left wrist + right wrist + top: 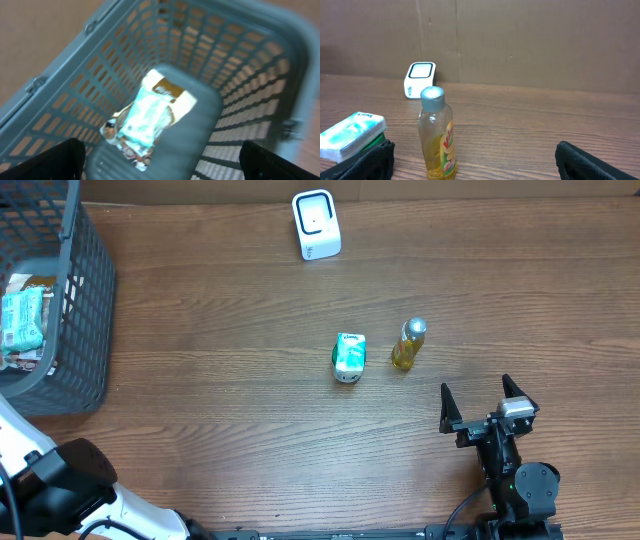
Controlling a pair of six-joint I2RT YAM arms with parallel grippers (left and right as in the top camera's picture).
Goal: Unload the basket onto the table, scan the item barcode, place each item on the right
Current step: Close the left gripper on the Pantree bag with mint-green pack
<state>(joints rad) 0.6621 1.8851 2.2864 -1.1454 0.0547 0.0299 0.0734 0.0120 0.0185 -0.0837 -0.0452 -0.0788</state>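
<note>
At mid-table, the yellow bottle [408, 344] is standing upright just beside the tissue packet [349, 356], well apart from the scanner [316, 224]. Near them, the right gripper [476, 388] is gaping wide, gripping nothing. Over the basket [260, 75], the left gripper [160, 165] is hovering, jaws spread and empty, above a blurred pale pack [145, 117], possibly tissues.
</note>
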